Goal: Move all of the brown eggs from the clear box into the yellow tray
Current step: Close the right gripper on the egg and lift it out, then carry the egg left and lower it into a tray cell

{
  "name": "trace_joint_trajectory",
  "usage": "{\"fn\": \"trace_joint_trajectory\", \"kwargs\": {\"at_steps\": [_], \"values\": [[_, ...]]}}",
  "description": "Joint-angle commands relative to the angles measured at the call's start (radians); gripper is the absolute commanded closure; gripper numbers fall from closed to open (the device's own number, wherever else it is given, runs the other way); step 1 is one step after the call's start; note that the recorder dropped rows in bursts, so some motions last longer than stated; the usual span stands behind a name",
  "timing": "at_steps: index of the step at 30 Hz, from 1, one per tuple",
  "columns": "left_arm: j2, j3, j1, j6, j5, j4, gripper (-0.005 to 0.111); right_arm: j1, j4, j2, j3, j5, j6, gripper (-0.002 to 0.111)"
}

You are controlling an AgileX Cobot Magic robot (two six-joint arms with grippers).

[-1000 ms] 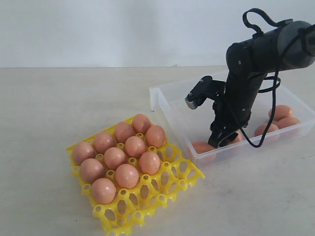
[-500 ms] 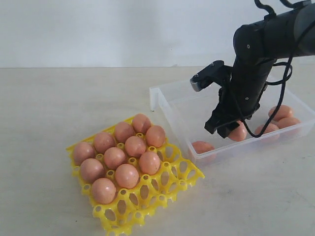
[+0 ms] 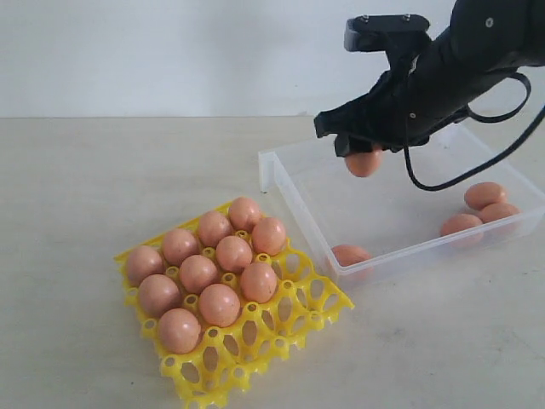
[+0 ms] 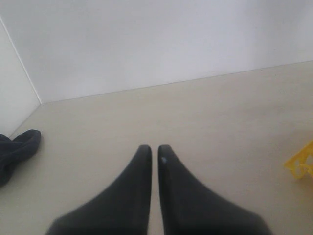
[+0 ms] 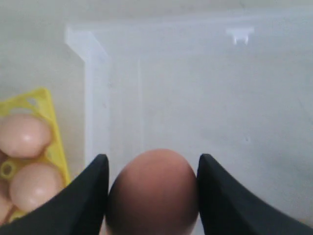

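A sec ago the right gripper point(image 3: 361, 149) was low inside the clear box point(image 3: 383, 213), near its front wall. Half a sec ago it had come up a bit w/ an egg. Now it's higher and has swung toward the box's back-left corner, hanging in the air above the box floor. Its jaws are clamped on the held egg point(image 3: 364, 164), one finger on each side.

Count of brown eggs point(image 3: 233, 253): 11 in the yellow tray point(image 3: 298, 302), in rows of 4, 4 and 3; 4 left in the box; 1 in the jaws. The tray's front cups are bare.

Tray eggs stand on end, long axis upright. Box eggs lie on their sides, one by the front wall, three bunched at the right end. The held egg looks, in the right wrist view, to have its long axis running along the fingers w/ a rounded end poking out past the tips; part of it is cut off, so not certain.

The left gripper point(image 4: 154, 149) sits over bare bench point(image 3: 102, 187), jaws drawn to a thin slit w/ nothing between them.
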State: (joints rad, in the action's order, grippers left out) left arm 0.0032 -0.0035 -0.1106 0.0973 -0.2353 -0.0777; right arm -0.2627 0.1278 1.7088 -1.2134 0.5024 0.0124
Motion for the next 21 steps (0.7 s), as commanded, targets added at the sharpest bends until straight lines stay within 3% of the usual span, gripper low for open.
{"fn": "trace_joint_trajectory", "kwargs": {"at_steps": [1,6,11,17,21], "values": [[-0.003,0.003,0.005,-0.003,0.003,0.002,0.103,-0.082,0.027,-0.079,0.132,-0.232,0.013,0.108],[-0.003,0.003,0.005,-0.003,0.003,0.002,0.103,-0.217,0.028,-0.130,0.337,-0.515,0.019,0.108],[-0.003,0.003,0.005,-0.003,0.003,0.002,0.103,-0.323,0.103,-0.147,0.446,-0.672,0.078,0.108],[-0.003,0.003,0.005,-0.003,0.003,0.002,0.103,-0.350,0.095,-0.208,0.455,-0.784,0.082,0.108],[-0.003,0.003,0.005,-0.003,0.003,0.002,0.103,-0.346,0.099,-0.294,0.455,-0.977,0.109,0.108]]}}
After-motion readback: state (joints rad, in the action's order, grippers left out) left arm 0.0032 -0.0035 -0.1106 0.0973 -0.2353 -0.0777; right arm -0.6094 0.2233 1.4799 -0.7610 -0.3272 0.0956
